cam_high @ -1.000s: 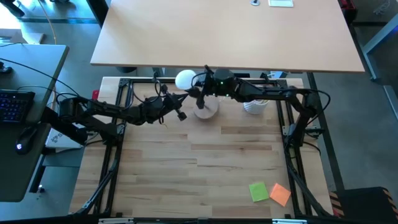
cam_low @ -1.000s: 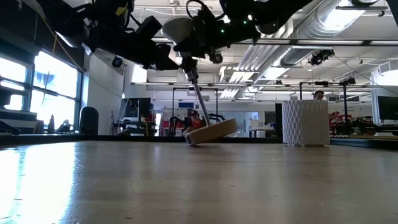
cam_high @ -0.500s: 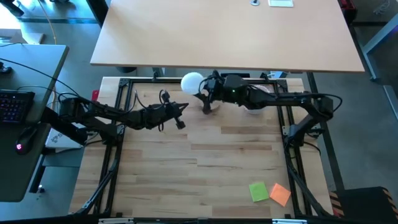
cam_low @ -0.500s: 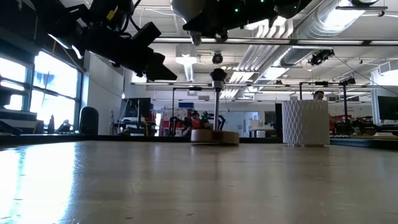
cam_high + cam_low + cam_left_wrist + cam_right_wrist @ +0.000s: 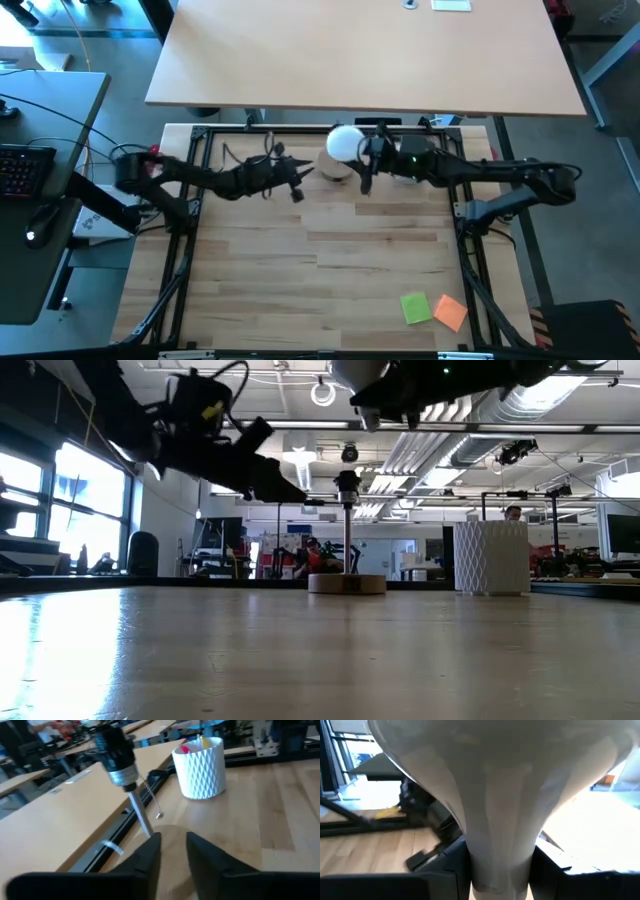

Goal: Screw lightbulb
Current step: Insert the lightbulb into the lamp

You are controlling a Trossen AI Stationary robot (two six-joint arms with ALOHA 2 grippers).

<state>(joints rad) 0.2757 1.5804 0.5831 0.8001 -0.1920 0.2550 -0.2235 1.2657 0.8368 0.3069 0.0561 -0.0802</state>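
Two arms meet at the upper middle of the table (image 5: 330, 250) in the high view. Right gripper (image 5: 362, 160) clasps the white lightbulb (image 5: 344, 142) by its neck, raised above the lamp base (image 5: 346, 582). Left gripper (image 5: 296, 181), fingers (image 5: 150, 855) slightly parted and holding nothing, sits just left of the base. White cup (image 5: 202, 767) stands farther right.

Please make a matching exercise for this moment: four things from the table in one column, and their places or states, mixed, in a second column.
Things:
1. lightbulb
2. lamp base
3. white cup
4. sticky notes

Places or states:
A. flat on the table's near right part
B. held up in the right pincer
C. standing on the table with pink items inside
D. resting flat, its socket empty on top of the stem

Pairs: 1-B, 2-D, 3-C, 4-A
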